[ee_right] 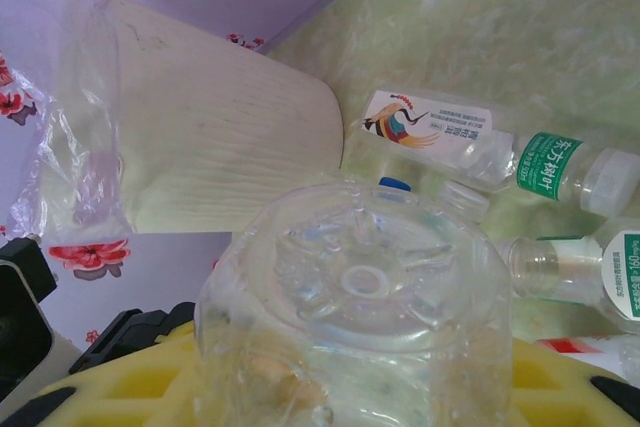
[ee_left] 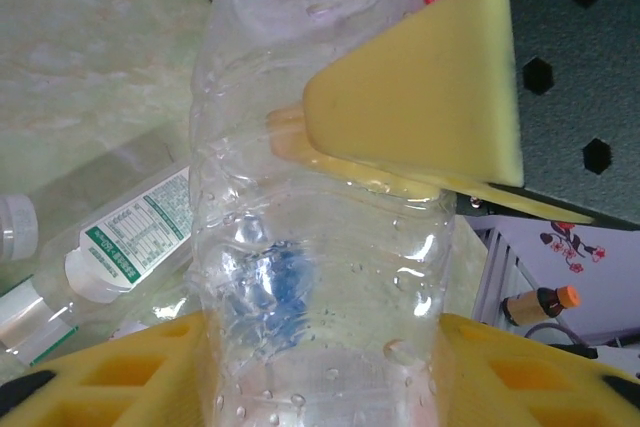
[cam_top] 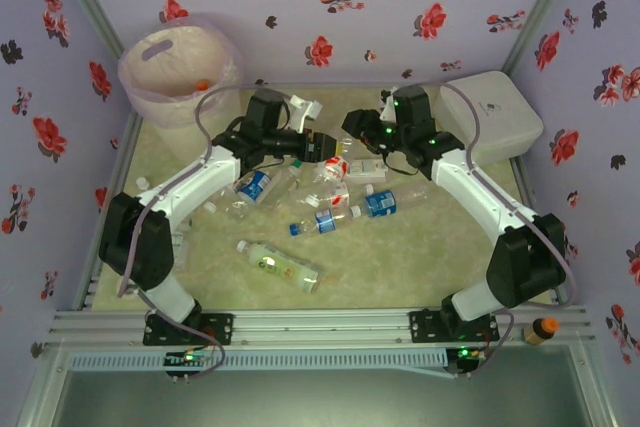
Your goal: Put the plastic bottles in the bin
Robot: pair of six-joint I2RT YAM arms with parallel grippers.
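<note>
One clear plastic bottle (ee_left: 320, 247) without a label is between both grippers above the middle of the table. My left gripper (ee_left: 320, 372) is closing on its body, a yellow finger at each side. A yellow finger (ee_left: 430, 97) of the right gripper is at the same bottle higher up. In the right wrist view the bottle's ribbed base (ee_right: 365, 287) faces the camera, with my right gripper (ee_right: 360, 392) opening around it. Seen from above, the left gripper (cam_top: 325, 147) and right gripper (cam_top: 358, 132) meet tip to tip. The bin (cam_top: 180, 72), with its pinkish bag, stands at the back left.
Several bottles lie on the table: blue-labelled ones (cam_top: 255, 187) (cam_top: 380, 202) and a green-and-white one (cam_top: 285, 265) nearer the front. A white lidded box (cam_top: 490, 112) sits at the back right. A brown, orange-capped bottle (cam_top: 543, 329) stands by the front rail.
</note>
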